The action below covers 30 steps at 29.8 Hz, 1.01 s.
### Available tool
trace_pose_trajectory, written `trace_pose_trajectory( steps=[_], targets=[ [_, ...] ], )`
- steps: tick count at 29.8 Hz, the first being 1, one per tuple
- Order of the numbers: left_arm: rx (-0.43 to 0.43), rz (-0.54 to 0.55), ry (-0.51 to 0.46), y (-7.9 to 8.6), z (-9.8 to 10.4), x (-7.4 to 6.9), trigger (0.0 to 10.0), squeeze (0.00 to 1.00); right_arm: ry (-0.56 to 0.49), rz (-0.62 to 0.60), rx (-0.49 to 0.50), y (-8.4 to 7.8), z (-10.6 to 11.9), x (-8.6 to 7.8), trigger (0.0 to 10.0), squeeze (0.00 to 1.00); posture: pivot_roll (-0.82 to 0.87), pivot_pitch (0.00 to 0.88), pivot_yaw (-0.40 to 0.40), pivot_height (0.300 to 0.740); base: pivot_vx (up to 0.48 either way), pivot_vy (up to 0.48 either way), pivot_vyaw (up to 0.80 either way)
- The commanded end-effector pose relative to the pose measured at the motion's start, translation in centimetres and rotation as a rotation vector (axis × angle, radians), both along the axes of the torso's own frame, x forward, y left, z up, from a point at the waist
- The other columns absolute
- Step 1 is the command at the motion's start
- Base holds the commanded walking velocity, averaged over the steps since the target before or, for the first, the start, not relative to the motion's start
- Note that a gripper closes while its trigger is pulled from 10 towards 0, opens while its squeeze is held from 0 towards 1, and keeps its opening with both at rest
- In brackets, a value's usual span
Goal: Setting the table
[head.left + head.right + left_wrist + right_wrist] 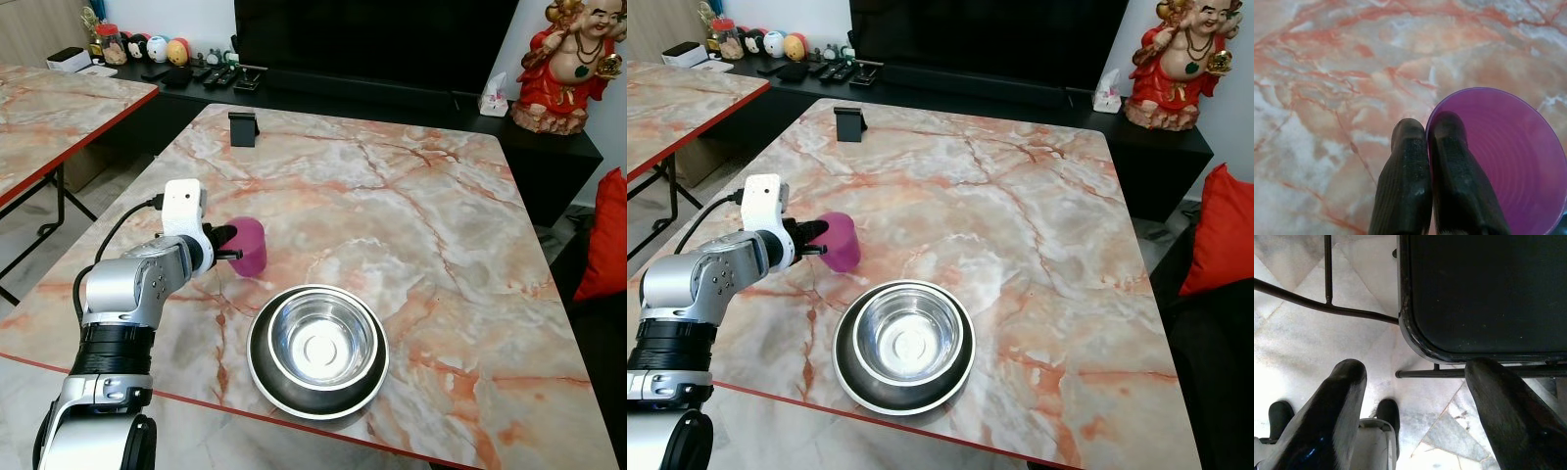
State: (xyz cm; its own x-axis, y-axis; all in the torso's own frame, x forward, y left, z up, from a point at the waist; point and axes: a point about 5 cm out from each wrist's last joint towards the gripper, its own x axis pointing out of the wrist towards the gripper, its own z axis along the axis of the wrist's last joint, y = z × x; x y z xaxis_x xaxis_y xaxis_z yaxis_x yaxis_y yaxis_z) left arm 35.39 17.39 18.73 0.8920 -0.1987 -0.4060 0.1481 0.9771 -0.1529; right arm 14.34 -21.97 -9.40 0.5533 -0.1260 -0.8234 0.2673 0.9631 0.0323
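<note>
A purple cup is held tilted above the marble table near its left side. My left gripper is shut on the cup's rim. In the left wrist view one finger is inside the purple cup and the other is outside. A steel bowl sits in a dark round dish near the front edge, to the right of the cup. My right gripper hangs open over the tiled floor, beside a black seat with metal legs.
A small black stand is at the far left of the table. A second marble table stands to the left. Behind are a low black console with remotes, a tissue box and a red statue. A red cushion lies at the right.
</note>
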Motion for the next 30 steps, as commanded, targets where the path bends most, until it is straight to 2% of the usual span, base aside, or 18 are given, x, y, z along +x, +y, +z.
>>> trace_pose_trajectory(
  steps=[1, 14, 30],
  targets=[
    [0.004, -0.013, 0.018, -0.1, 0.5, 0.2, 10.0, 0.00, -0.007, -0.011, -0.001, -0.2, 0.1, 0.2, 10.0, 0.00, 0.12, 0.000, -0.040, 0.740, 0.000, 0.000, 0.00],
    [0.055, -0.046, 0.075, -0.6, -0.3, -0.3, 10.0, 0.00, -0.002, -0.005, 0.002, -0.2, 0.1, 0.1, 10.0, 0.00, 0.12, 0.000, -0.042, 0.740, 0.000, 0.000, 0.00],
    [0.088, -0.054, 0.089, -0.7, -0.8, -0.4, 10.0, 0.00, 0.000, -0.004, 0.005, -0.2, 0.1, 0.1, 10.0, 0.00, 0.12, 0.000, -0.040, 0.740, 0.000, 0.000, 0.00]
  ],
)
